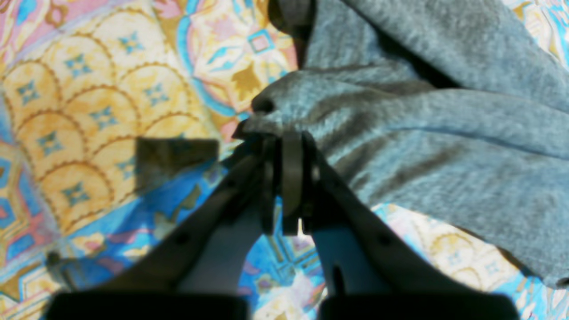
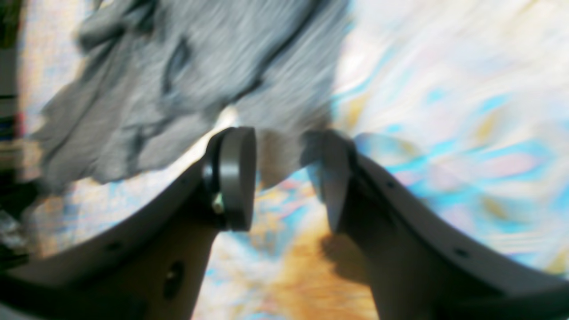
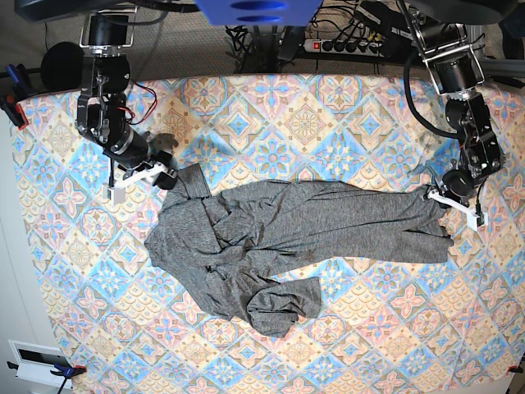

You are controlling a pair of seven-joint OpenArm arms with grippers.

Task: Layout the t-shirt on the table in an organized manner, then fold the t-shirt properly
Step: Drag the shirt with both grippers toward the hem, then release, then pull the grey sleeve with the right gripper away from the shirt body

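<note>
The dark-grey t-shirt [image 3: 279,230] lies stretched left to right across the table [image 3: 328,115], bunched and folded over on its left half. At the shirt's right end, my left gripper [image 3: 433,195] is shut on an edge of the fabric. The left wrist view shows that pinch up close, with my left gripper [image 1: 284,140] holding a gathered fold of the t-shirt [image 1: 444,155] over the table [image 1: 89,89]. My right gripper [image 3: 168,176] hovers at the shirt's upper left corner. In the blurred right wrist view my right gripper [image 2: 286,173] stands open, the t-shirt [image 2: 178,80] just beyond its fingertips.
A power strip [image 3: 344,45] and cables lie behind the table's far edge. A black round object [image 3: 61,66] sits off the back left corner. A white device [image 3: 37,361] lies on the floor at the lower left.
</note>
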